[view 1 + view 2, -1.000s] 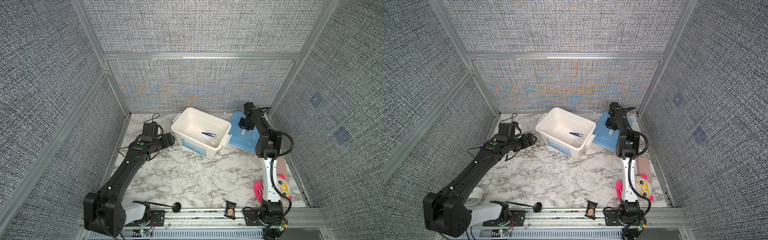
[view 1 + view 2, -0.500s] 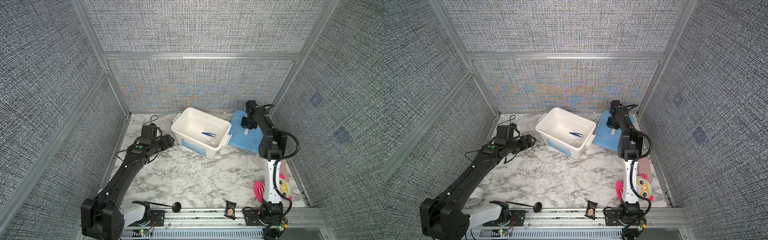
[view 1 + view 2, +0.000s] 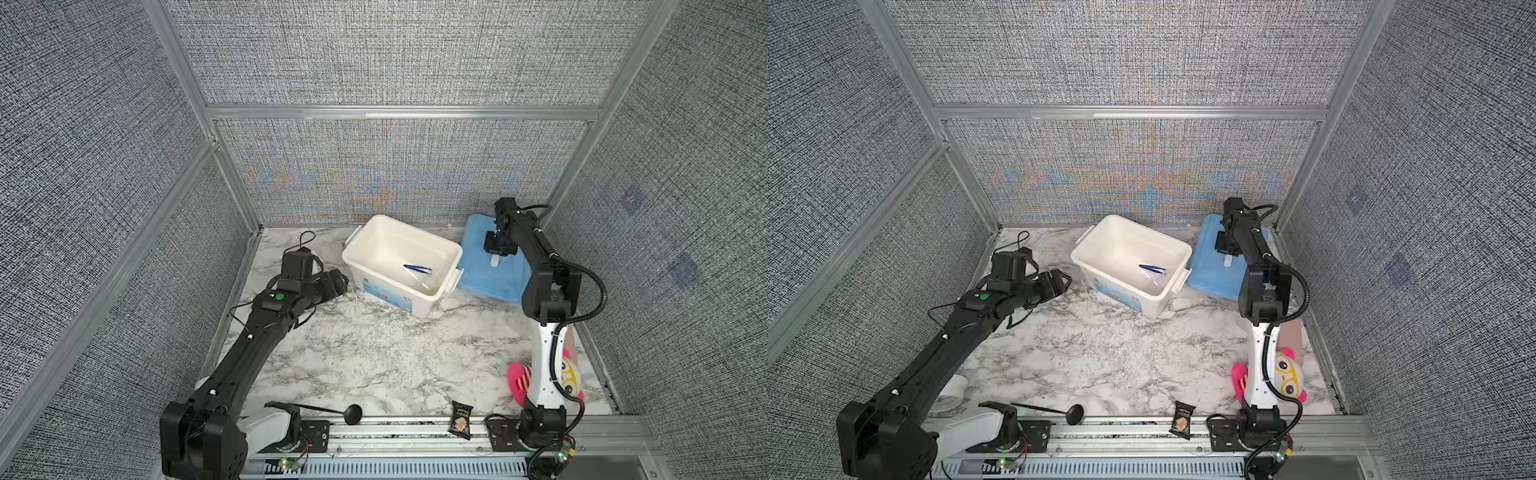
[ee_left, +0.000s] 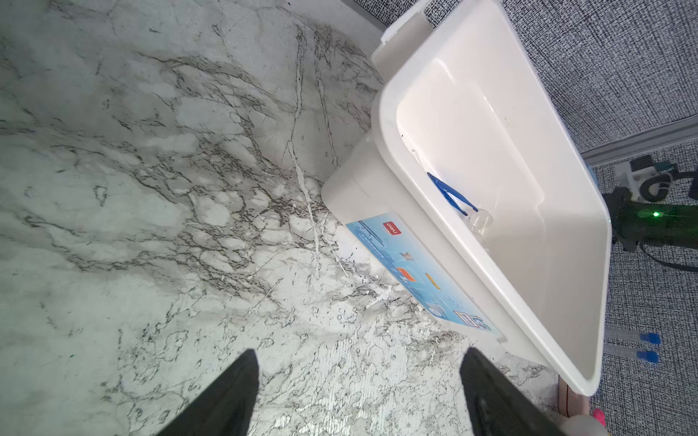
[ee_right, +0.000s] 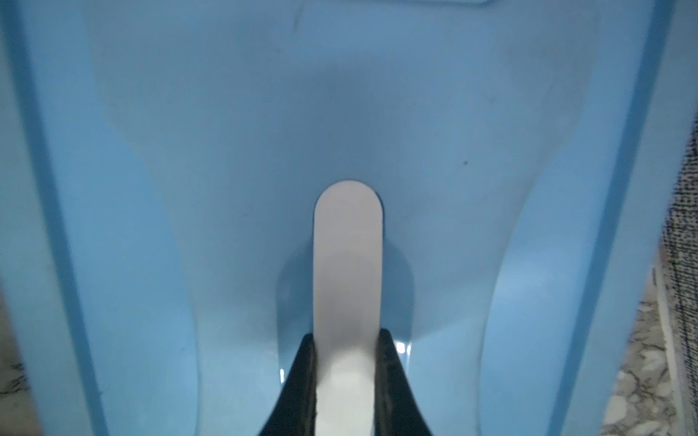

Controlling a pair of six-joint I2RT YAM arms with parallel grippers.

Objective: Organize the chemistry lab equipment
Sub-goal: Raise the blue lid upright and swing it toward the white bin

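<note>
Raised slightly since a second ago, the right gripper [image 5: 346,334] clenches the white handle [image 5: 347,245] of the blue lid [image 3: 478,274] hanging beneath it. Between the two grippers, the white bin [image 3: 386,249] holds the dark blue tweezers [image 3: 417,269]. Just beside the bin, the left gripper [image 4: 359,350] hangs released, fingers [image 4: 226,396] wide apart over the marble table [image 4: 151,188], with two blue-capped tubes [image 4: 646,338] showing beyond the bin's far end.

The bin [image 3: 386,295] stands toward the back of the surface [image 3: 374,357], near the middle. The tweezers [image 3: 417,269] lie inside it, toward its right end. The lid [image 3: 478,274] hangs in the air just beside the bin, on its right. The plush toy [image 3: 519,380] lies at the front right, and the snack packet [image 3: 460,419] sits at the front edge, left of the toy.
</note>
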